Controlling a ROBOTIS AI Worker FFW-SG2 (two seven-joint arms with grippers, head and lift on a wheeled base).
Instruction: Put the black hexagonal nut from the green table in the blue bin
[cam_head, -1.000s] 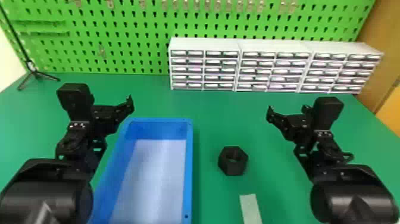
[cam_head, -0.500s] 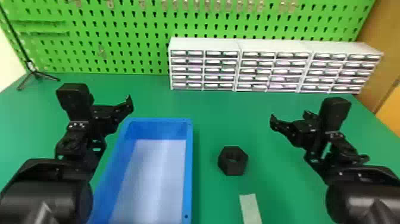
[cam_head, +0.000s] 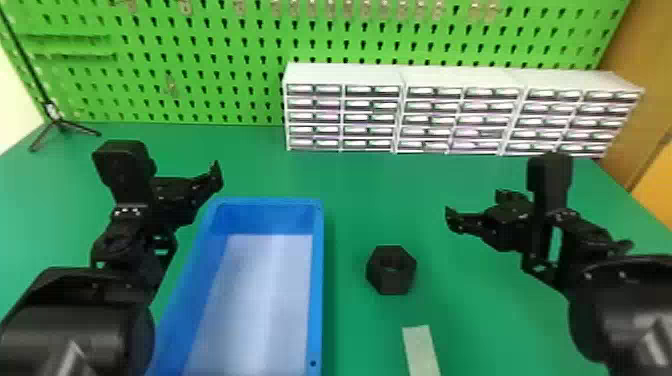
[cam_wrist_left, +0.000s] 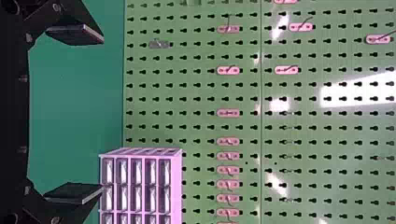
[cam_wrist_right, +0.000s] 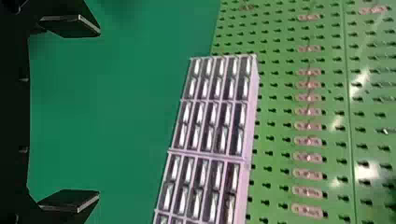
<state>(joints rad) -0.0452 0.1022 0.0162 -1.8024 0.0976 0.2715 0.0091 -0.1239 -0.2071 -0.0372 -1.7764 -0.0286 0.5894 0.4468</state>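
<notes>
The black hexagonal nut (cam_head: 391, 270) lies on the green table (cam_head: 365, 190), to the right of the blue bin (cam_head: 316, 280), whose pale floor is bare. My right gripper (cam_head: 472, 207) is open above the table, to the right of the nut and farther back. Its two fingers stand wide apart in the right wrist view, with nothing between them at the gripper (cam_wrist_right: 93, 114). My left gripper (cam_head: 216, 175) is at the bin's back left corner, held above the table; in the left wrist view the gripper (cam_wrist_left: 95, 114) is open and holds nothing.
White drawer cabinets (cam_head: 345, 115) line the back of the table, before a green pegboard (cam_head: 200, 65). A black tripod stand (cam_head: 60, 125) is at the back left. A pale strip (cam_head: 421, 350) lies in front of the nut.
The right arm has shifted to the right in the head view and its gripper has turned somewhat. The left arm, the nut and the bin have kept their places.
</notes>
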